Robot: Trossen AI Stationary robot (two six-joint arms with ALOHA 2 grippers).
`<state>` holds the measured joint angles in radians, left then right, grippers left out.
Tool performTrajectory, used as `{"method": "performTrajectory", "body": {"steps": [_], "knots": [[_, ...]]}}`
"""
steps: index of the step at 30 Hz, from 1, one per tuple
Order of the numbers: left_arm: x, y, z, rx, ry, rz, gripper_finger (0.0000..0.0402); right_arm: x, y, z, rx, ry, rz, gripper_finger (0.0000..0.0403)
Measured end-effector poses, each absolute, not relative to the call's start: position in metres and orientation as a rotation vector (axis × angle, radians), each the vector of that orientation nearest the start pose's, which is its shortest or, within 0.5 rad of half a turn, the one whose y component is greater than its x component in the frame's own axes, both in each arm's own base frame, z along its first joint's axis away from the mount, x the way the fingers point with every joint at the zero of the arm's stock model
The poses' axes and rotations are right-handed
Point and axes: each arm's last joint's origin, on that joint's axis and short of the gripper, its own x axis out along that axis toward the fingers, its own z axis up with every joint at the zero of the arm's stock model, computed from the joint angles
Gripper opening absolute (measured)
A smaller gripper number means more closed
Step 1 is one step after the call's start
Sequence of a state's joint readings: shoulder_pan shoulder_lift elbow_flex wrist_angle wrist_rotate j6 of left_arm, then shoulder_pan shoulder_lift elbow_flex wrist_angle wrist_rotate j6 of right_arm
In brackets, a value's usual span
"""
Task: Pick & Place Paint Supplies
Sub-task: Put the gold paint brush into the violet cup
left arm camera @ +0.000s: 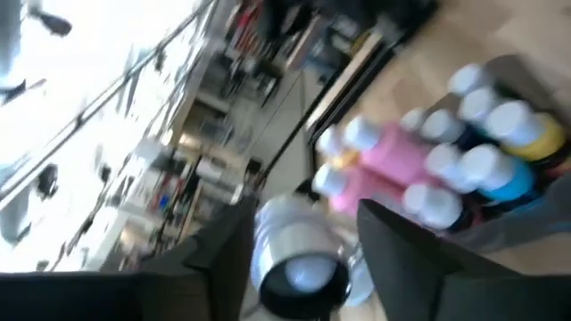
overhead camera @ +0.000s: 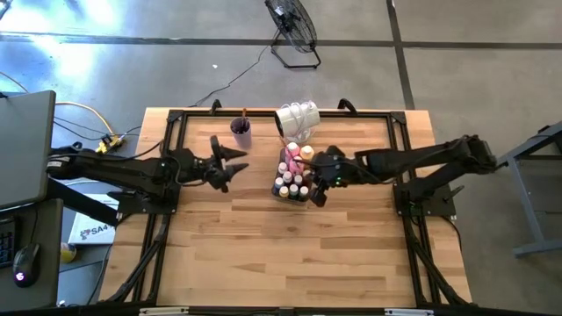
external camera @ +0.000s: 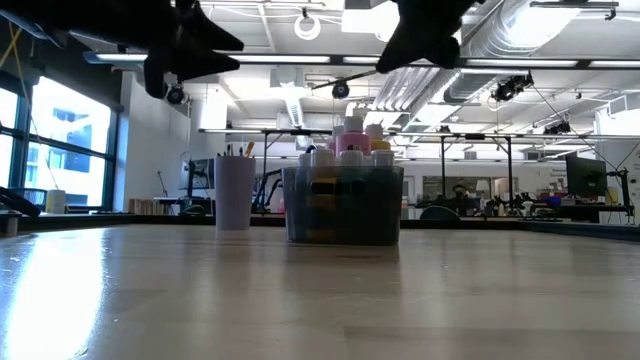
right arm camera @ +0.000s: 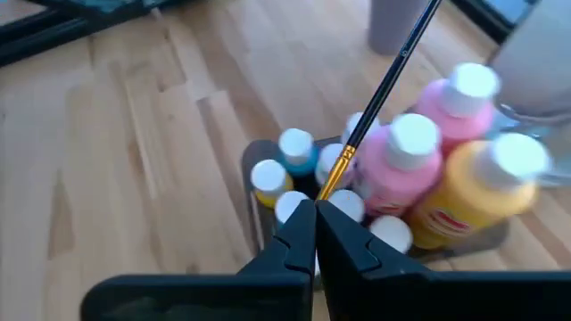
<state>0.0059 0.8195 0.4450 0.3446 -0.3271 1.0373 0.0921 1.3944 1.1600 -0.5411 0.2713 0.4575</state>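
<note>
A clear grey tray (overhead camera: 283, 195) in the middle of the table holds pink (right arm camera: 406, 169), orange (right arm camera: 473, 201) and several small white-capped paint bottles (right arm camera: 296, 147). My right gripper (right arm camera: 317, 207) hangs just above the tray's right side (overhead camera: 316, 183), shut on a thin dark paintbrush (right arm camera: 384, 89). My left gripper (overhead camera: 235, 167) stands open and empty, high above the table left of the tray, and its wrist view is blurred (left arm camera: 308, 218). A lilac cup (overhead camera: 241, 133) at the far left of the tray stands upright with a brush in it. My right gripper pinches the paintbrush at its end by the gold ferrule (right arm camera: 328, 183) between its two fingertips. The fingers come from the table's right, slanting down. The dark handle runs on ahead of the fingers, over the bottles. The brush is lifted clear of the tray.
A white and clear jar (overhead camera: 299, 117) lies on its side behind the tray, near the table's far edge. A black frame (overhead camera: 176, 123) runs around the tabletop. The near half of the table shows bare wood (overhead camera: 290, 254).
</note>
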Motion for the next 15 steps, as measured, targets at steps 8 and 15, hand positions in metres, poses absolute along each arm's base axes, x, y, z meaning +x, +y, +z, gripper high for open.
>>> {"method": "performTrajectory", "body": {"steps": [8,15], "knots": [[0.213,-0.005,0.242,1.163,0.178,0.172,0.0244,0.314,0.025,0.307,0.351,0.649,-0.199,0.0002],[0.244,-0.033,0.246,1.309,0.266,0.325,0.0245,0.316,0.025,0.308,0.359,0.630,-0.188,0.0002]]}}
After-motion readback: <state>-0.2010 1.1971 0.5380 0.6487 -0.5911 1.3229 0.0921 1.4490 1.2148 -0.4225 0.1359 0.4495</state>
